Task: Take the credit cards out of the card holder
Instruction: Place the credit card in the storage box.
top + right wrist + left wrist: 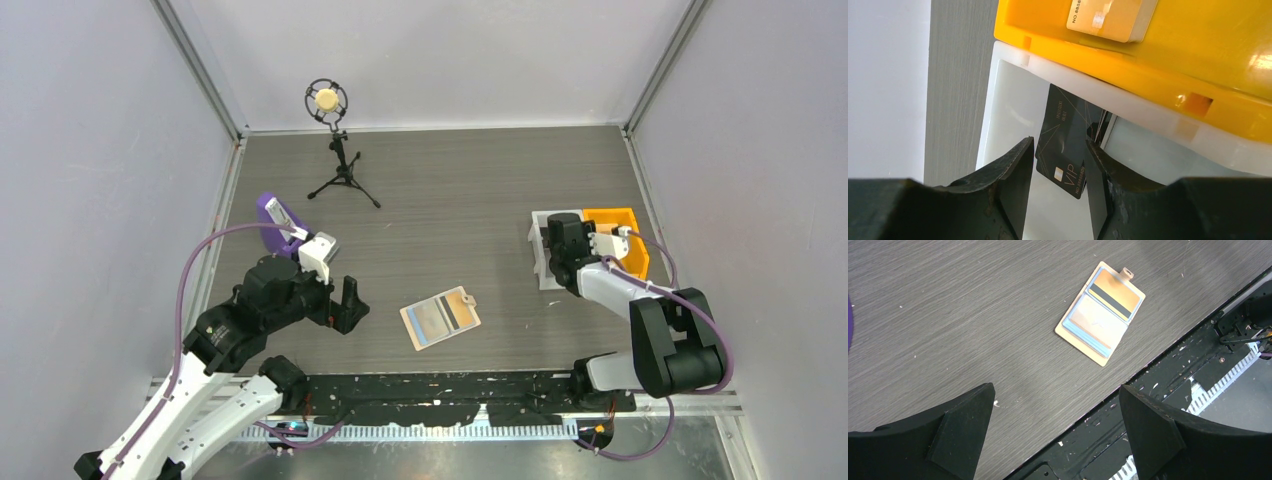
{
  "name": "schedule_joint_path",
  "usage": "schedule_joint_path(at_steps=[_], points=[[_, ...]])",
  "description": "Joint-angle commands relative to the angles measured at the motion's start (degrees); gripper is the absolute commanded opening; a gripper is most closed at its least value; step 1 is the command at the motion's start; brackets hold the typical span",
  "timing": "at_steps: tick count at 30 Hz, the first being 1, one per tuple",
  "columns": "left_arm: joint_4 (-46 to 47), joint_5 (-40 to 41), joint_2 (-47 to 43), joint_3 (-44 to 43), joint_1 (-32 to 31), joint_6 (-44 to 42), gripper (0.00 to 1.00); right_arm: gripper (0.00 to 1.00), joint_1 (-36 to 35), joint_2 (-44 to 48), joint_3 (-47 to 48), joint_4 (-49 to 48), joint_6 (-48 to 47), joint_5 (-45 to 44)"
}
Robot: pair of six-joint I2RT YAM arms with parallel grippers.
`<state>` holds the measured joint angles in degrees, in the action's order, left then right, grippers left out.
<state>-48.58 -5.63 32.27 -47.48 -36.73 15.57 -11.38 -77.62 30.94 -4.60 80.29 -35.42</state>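
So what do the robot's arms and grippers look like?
The left arm and right arm have white links, black joints and a purple cable each. The left gripper and right gripper have black wedge-shaped fingers, with a white camera block at each wrist.

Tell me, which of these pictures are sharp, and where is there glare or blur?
Top external view: soft, even light, sharp throughout, only faint shadows. Left wrist view: the card holder is crisp, while the left gripper, close to the lens, looks dark and slightly soft. Right wrist view: a bright glare spot sits on the orange bin; the black card shows a legible VIP mark.
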Motion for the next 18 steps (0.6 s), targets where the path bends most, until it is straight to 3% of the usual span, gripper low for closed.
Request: schedule_joint_path(at_steps=[1, 5, 13, 18], points=[[1.06, -0.7, -0.02, 0.11, 0.09, -1.16, 1.0, 0.49, 0.3, -0.05, 2.36, 0.47, -1.59, -1.63], [1.11, -0.63, -0.18, 0.2, 0.13, -1.16, 1.0, 0.48, 0.39, 0.37, 2.34, -0.74, -3.15, -0.73], [1.17, -0.29, 0.42, 0.37, 0.1, -0.58, 1.0, 0.5, 0.43, 8.97, 5.34, -3.15, -21.77, 4.16], [1.38, -1.22, 1.32, 0.29, 0.13, 2.7, 0.98, 0.5, 0.74, 13.83, 9.06, -2.86, -36.7, 16.57]])
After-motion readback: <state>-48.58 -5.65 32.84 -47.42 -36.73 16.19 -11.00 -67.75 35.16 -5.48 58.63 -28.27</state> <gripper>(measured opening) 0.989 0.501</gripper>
